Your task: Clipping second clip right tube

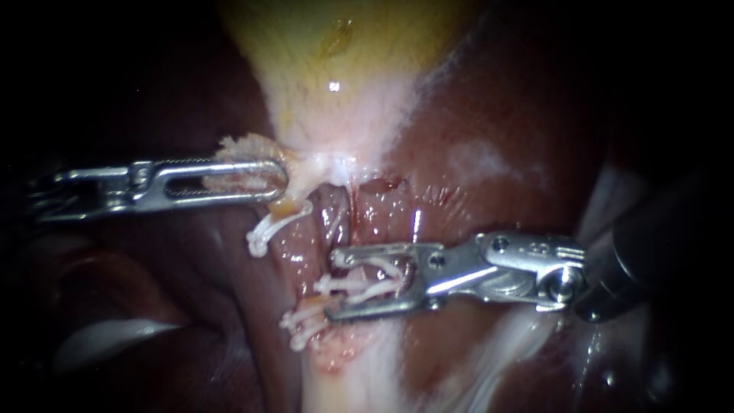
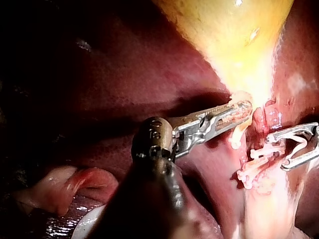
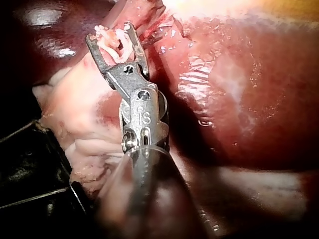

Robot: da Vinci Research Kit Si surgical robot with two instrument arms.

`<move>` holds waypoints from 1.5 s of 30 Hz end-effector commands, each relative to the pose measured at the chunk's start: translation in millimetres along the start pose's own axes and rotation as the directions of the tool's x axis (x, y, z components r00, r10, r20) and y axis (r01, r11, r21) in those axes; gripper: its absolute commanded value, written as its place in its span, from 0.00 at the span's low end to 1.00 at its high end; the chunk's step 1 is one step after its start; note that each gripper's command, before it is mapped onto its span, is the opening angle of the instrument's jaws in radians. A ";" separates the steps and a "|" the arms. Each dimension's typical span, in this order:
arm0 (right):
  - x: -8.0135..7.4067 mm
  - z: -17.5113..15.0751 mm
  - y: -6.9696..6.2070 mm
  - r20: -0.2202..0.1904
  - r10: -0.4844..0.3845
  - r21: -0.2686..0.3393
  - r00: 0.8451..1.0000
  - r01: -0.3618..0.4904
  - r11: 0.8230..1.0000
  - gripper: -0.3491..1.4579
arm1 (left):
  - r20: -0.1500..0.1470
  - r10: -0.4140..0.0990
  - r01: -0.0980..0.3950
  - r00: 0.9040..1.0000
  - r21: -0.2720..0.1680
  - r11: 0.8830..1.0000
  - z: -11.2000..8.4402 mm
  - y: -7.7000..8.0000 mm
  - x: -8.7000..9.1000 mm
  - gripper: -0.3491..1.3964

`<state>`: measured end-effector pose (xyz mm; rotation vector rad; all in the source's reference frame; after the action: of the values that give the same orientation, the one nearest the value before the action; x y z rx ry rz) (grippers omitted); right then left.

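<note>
Two slender silver metal instruments show: the left instrument (image 1: 279, 177) and the right instrument (image 1: 334, 284). There is one pale yellow tapering gallbladder (image 1: 344, 69) and one dark red glistening liver (image 1: 489, 115). Of white plastic clips (image 1: 264, 233) I count probably five: one alone near the left instrument and four crowded by the right instrument, where they overlap too closely for a sure count.

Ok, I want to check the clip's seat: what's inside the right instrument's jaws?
A white clip sits between the right instrument's jaws, across the pale tube. Clip and jaws cover the tube there, so how fully it is enclosed cannot be seen.
</note>
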<state>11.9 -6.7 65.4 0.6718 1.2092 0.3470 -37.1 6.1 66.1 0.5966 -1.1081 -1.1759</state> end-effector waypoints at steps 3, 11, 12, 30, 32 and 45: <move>0.0 0.0 0.0 -0.004 0.000 -0.012 1.000 0.000 1.000 0.47 | 0.000 0.000 0.000 1.000 0.000 1.000 0.0 0.0 0.0 0.00; -0.5 -1.0 0.4 -0.003 -0.001 -0.016 1.000 0.000 1.000 0.47 | 0.000 0.000 0.000 1.000 0.000 1.000 0.0 0.0 0.0 0.00; -0.6 -1.1 0.6 -0.003 0.000 -0.017 1.000 0.000 1.000 0.47 | 0.000 0.000 0.000 1.000 0.000 1.000 0.0 0.0 0.0 0.00; -2.2 -2.6 2.7 -0.003 0.056 -0.033 0.998 -0.056 0.998 0.47 | 0.000 0.000 0.000 1.000 0.000 1.000 0.0 0.0 0.0 0.00; -2.5 -2.5 3.0 -0.003 0.066 -0.035 0.998 -0.066 0.997 0.47 | 0.000 0.000 0.000 1.000 0.000 1.000 0.0 0.0 0.0 0.00; -4.1 -0.2 4.3 -0.024 0.155 -0.038 0.988 -0.156 0.987 0.47 | 0.000 0.000 0.000 1.000 0.000 1.000 0.0 0.0 0.0 0.00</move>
<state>11.0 -5.7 71.2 0.7399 1.1711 0.5181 -37.1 6.1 66.1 0.5959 -1.1082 -1.1763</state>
